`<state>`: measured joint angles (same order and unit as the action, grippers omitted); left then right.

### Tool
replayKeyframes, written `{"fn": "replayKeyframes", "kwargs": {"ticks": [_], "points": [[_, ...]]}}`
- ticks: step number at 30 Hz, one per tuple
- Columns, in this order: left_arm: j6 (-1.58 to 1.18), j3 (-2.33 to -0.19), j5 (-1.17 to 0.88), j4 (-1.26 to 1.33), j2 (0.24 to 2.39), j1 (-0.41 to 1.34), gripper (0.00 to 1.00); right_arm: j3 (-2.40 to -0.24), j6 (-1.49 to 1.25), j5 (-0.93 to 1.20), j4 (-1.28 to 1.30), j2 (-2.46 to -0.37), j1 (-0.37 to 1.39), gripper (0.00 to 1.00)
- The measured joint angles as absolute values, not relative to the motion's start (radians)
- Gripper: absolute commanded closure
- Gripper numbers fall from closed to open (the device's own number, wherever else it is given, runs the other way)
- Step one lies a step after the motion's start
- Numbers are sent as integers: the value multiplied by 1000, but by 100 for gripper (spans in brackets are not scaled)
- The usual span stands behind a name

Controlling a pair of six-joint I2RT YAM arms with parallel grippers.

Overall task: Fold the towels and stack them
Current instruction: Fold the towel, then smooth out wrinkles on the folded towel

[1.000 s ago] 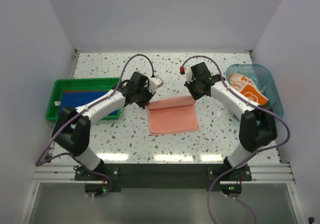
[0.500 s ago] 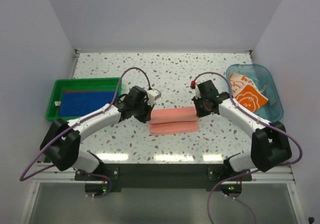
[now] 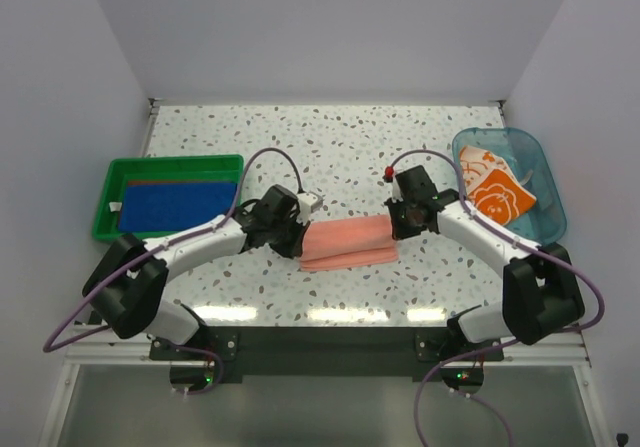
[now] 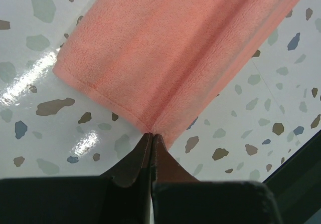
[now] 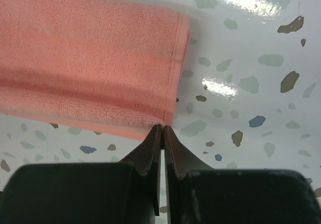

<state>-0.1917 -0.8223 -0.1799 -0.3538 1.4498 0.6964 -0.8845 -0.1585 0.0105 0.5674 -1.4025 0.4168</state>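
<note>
The pink towel point(image 3: 345, 243) lies in the middle of the table, folded over into a narrow band. My left gripper point(image 3: 296, 240) is shut on its left end; the left wrist view shows the cloth point(image 4: 165, 48) pinched at the closed tips point(image 4: 152, 135). At the right end my right gripper point(image 3: 399, 229) is shut on a corner, where the towel's edge point(image 5: 85, 63) runs into the closed tips point(image 5: 161, 127). A royal blue towel point(image 3: 176, 205) lies flat in the green tray. An orange towel with white flowers point(image 3: 497, 193) sits in the blue tub.
The green tray point(image 3: 104, 215) stands at the left edge of the speckled table, and a thin rust-brown strip point(image 3: 185, 182) shows behind the blue towel in it. The clear blue tub point(image 3: 541, 157) stands at the right edge. White walls close in three sides.
Both grippers have drawn the pink towel's far edge toward the near edge and down, turning the flat square into a narrow folded band. Both arms have stretched lower over the table.
</note>
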Motion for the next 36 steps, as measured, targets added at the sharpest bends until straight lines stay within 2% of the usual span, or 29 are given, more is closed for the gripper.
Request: {"fn": "replayKeyframes", "kwargs": {"ticks": [3,5,6,8,9,11,12,15,17,20,21,23,31,33,36], "points": [[-194,-820,-174,-347,1475,696,98,-881,-175,16,566,-1423,417,96],[-197,-820,-171,-342,1493,697,90,-874,-186,17,559,-1441,417,90],[-200,-820,-170,-340,1500,697,83,-868,-195,18,556,-1444,417,86],[-200,-820,-168,-338,1503,702,75,-859,-205,19,556,-1444,417,80],[-202,-819,-167,-338,1503,704,71,-857,-209,20,557,-1444,416,74],[-205,-814,-163,-338,1497,709,54,-857,-219,27,559,-1438,416,68],[-213,-810,-163,-342,1489,711,39,-857,-224,34,563,-1429,416,67],[-244,-801,-157,-372,1435,718,30,-849,-244,59,577,-1374,419,65],[-271,-799,-155,-384,1380,722,30,-839,-266,80,588,-1306,422,65],[-328,-799,-152,-387,1272,723,36,-833,-301,104,591,-1202,427,67],[-343,-800,-152,-386,1253,724,43,-833,-313,109,588,-1176,427,67],[-385,-813,-152,-385,1236,726,48,-833,-337,124,574,-1152,427,69],[-475,-913,-153,-326,1398,756,69,-767,-435,129,437,-1214,427,71],[-482,-912,-153,-309,1455,769,78,-733,-455,123,399,-1242,427,71],[-488,-893,-154,-295,1525,785,82,-677,-479,122,358,-1281,427,71]]}}
